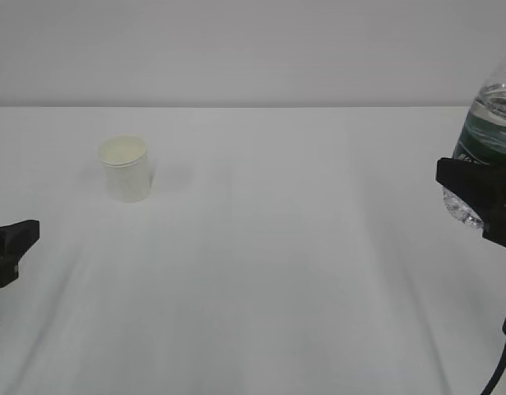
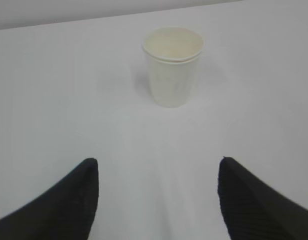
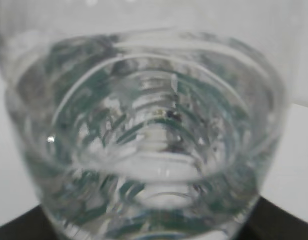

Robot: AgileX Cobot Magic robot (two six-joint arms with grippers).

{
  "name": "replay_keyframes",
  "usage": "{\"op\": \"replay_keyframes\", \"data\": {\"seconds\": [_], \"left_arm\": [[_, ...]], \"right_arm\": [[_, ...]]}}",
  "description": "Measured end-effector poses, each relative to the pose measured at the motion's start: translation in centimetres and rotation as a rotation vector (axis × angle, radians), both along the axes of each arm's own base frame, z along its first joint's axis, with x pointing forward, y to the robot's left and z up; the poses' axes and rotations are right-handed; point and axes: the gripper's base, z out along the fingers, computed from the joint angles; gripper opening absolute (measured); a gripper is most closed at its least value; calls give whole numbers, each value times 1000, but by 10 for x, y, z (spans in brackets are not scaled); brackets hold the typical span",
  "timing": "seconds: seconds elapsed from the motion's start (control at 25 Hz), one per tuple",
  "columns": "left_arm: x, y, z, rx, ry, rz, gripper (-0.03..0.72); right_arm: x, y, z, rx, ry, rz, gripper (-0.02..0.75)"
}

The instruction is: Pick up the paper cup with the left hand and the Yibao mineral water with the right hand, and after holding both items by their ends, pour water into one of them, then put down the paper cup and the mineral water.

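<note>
One paper cup (image 2: 173, 67) upright, well ahead of left hand's (image 2: 156, 200) spread jaws.

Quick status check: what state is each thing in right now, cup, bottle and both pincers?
Paper cup: upright on the table, untouched; inside visible.
Water bottle: off the table, gripped low on its body by the right pincer, neck uncapped.
Left pincer: open, empty, short of the cup.
Right pincer: closed on the bottle.
</note>
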Motion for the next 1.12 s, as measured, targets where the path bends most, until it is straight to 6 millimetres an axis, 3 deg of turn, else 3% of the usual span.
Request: {"op": "replay_keyframes", "data": {"seconds": [0.68,1.12], "left_arm": [[14,-10,-29,-19,2,-77,519],[23,-16,-35,-60,-127,-115,519]], "right_arm": [[0,0,0,-12,0,9,419],[-1,1,-1,-18,0,13,419]]}}
